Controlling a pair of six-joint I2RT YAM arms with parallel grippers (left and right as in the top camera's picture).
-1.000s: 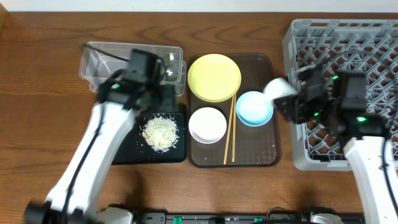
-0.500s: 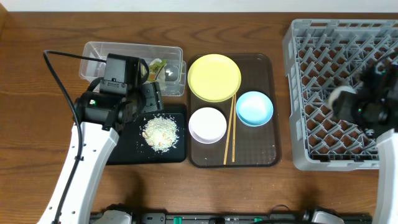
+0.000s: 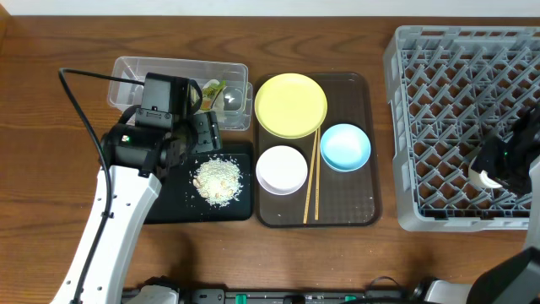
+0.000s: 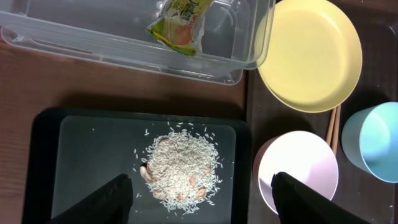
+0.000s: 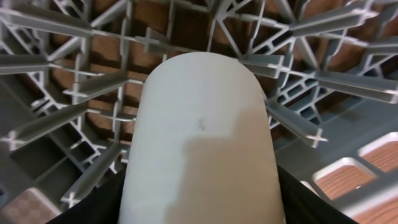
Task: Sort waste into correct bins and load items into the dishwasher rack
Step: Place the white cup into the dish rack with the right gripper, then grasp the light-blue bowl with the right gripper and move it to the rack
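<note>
**Cup poised over the rack, ready to be seated**

The grey dishwasher rack (image 3: 396,135) takes up the right of the overhead frame. At centre, the brown serving tray (image 3: 363,211) carries the yellow plate (image 3: 290,105), the white bowl (image 3: 281,169), the light blue bowl (image 3: 345,146) and the chopsticks (image 3: 311,181), none of them loaded yet. At lower left the black tray (image 3: 181,207) bears the rice scraps (image 4: 180,165). Just above it, the clear tub (image 3: 160,66) holds the wrapper (image 4: 180,22).

The left gripper (image 4: 202,199) hangs over the black tray with its fingers wide apart and nothing between them. The right gripper (image 3: 496,167), at the lower right of the rack, is clamped on the small white cup (image 5: 202,137). The cup's rounded side fills the wrist view, with the lattice ribs close behind it.

The step in hand looks to be seating that cup. It should go down between ribs rather than onto one, and stay level. The fingers should part only once it rests on the lattice, then lift straight away so they do not tip it. Which way its mouth faces cannot be told.
</note>
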